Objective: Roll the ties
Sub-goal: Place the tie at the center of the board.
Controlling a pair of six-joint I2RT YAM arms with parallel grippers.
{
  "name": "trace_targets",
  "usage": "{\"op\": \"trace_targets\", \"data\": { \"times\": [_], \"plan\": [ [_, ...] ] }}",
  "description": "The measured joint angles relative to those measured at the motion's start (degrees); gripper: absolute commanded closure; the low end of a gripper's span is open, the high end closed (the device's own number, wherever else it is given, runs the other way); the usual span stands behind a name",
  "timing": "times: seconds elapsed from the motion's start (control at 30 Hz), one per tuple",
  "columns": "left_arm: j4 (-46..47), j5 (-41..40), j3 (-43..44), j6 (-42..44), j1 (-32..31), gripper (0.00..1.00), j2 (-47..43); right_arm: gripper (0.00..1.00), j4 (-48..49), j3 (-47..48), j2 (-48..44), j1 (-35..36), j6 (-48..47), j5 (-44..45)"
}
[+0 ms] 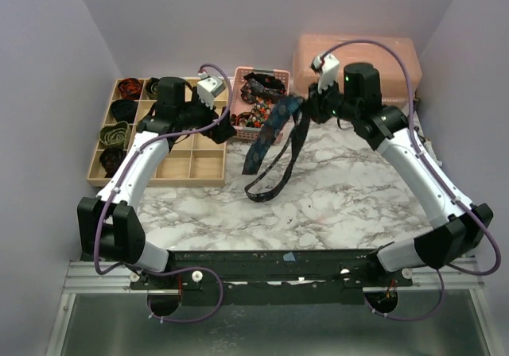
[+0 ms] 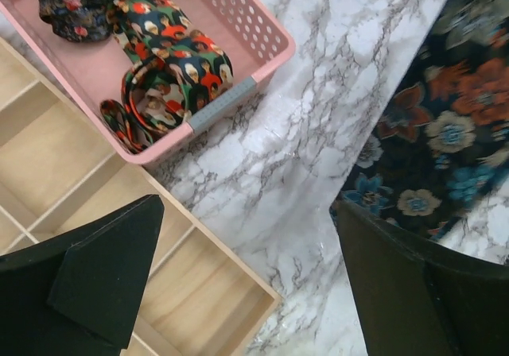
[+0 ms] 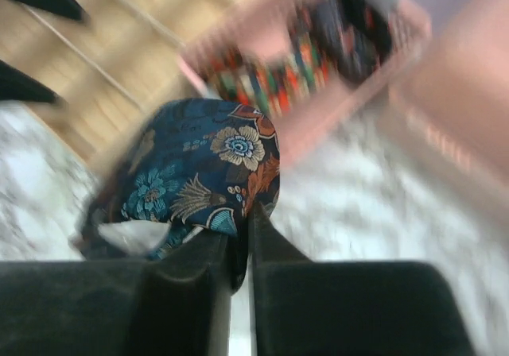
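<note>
Partly done. Several coiled ties (image 1: pixel 121 111) are seen in the left-hand compartments of the wooden tray (image 1: pixel 199 167); the other compartments that can be seen are bare. Unrolled ties (image 1: pixel 256 95) are left heaped in the pink basket (image 1: pixel 274 73); a green-orange one (image 2: pixel 171 70) is seen loose inside it in the left wrist view. How many are in there cannot be counted. Judged: about halfway, with the basket's ties and the one in hand to be rolled.

A navy floral tie (image 1: pixel 274 133) is held up between the basket and the marble table (image 1: pixel 350 201), its tails hanging down over the table. Whether the low loop touches the marble cannot be told.

The right gripper (image 3: pixel 245 213) is seen closed on this tie: the fabric is pinched between the two fingers (image 3: pixel 187 272), almost no gap, and the folded cloth bulges just beyond the tips. The right wrist view is blurred.

The left gripper (image 2: pixel 254 292) is spread fully wide, with nothing held or touched. It is hung over the tray's corner and the marble. The floral tie is seen just beside its right finger (image 2: pixel 413 284), not between the fingers.
</note>
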Motion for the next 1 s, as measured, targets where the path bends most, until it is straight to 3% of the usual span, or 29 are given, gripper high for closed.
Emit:
{"op": "trace_targets", "data": {
  "times": [0.07, 0.13, 0.3, 0.43, 0.53, 0.63, 0.73, 0.83, 1.0],
  "plan": [
    [0.2, 0.0, -2.2, 0.8, 0.1, 0.02, -2.1, 0.50, 0.1, -10.0, -3.9, -1.5, -1.9, 3.0],
    [0.0, 0.0, -5.0, 2.2, 0.2, 0.02, -3.6, 0.33, -1.7, -21.4, -8.0, -4.0, -6.2, 5.6],
    [-2.7, 0.1, -11.5, 7.6, 0.2, 0.02, -5.7, 0.17, -17.5, -36.8, -11.3, -11.0, -20.4, 8.0],
    [-4.9, 0.2, -16.2, 13.2, -1.2, 0.04, -8.3, 0.17, -26.2, -34.5, -12.3, -11.1, -29.0, 5.5],
    [-6.3, 0.1, -19.6, 17.6, -5.0, 0.05, -10.4, 0.26, -27.7, -29.6, -10.8, -11.0, -31.2, 1.8],
    [-6.7, 0.0, -21.7, 20.5, -10.0, 0.05, -11.0, 0.40, -26.9, -23.4, -4.5, -10.4, -30.4, -1.7],
    [-6.7, -0.1, -22.2, 20.5, -11.9, 0.05, -11.0, 0.42, -22.9, -17.5, 5.3, -7.9, -28.2, -2.4],
    [-6.1, -0.4, -21.9, 17.7, -10.3, 0.04, -11.1, 0.42, -18.0, -15.8, 12.3, -3.0, -25.8, -0.9],
    [-5.0, -0.2, -21.5, 11.9, -1.4, 0.03, -12.5, 0.34, -13.3, -15.7, 18.1, 6.8, -22.8, 2.4]
  ]
}}
